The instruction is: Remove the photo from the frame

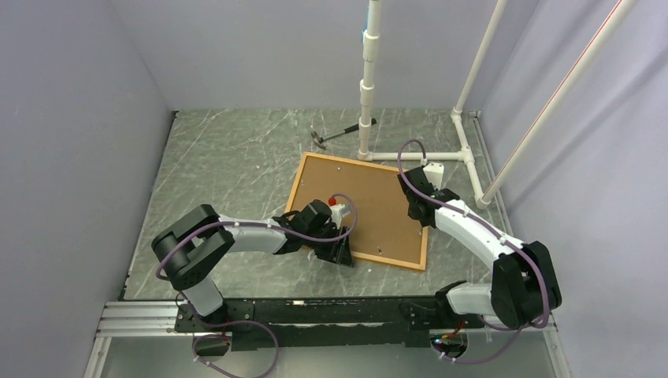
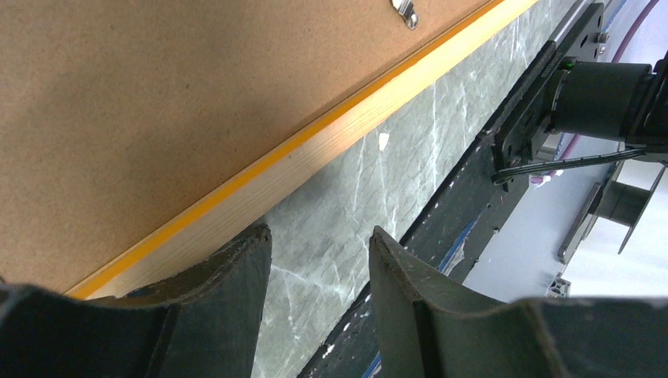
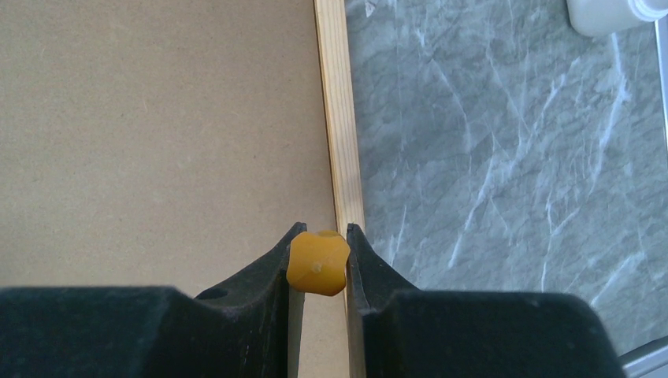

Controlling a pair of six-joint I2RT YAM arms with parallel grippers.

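Observation:
The frame (image 1: 394,262) lies face down on the table, its thin orange border around the photo's brown board back (image 1: 370,197); the printed side is hidden. My left gripper (image 1: 339,250) is low at the frame's near edge. In the left wrist view it (image 2: 319,236) stands open over bare table, its left finger against the wooden frame edge (image 2: 315,150). My right gripper (image 1: 417,211) hangs over the frame's right edge (image 3: 340,118), shut on a small orange screwdriver handle (image 3: 317,262) whose butt end faces the camera. A metal clip (image 2: 404,12) sits on the board back (image 2: 197,94).
A hammer (image 1: 335,135) lies at the back of the table. A white pipe stand (image 1: 366,102) rises just behind the frame, its base pipes (image 1: 417,155) running right. The black base rail (image 1: 315,311) runs along the table's near edge.

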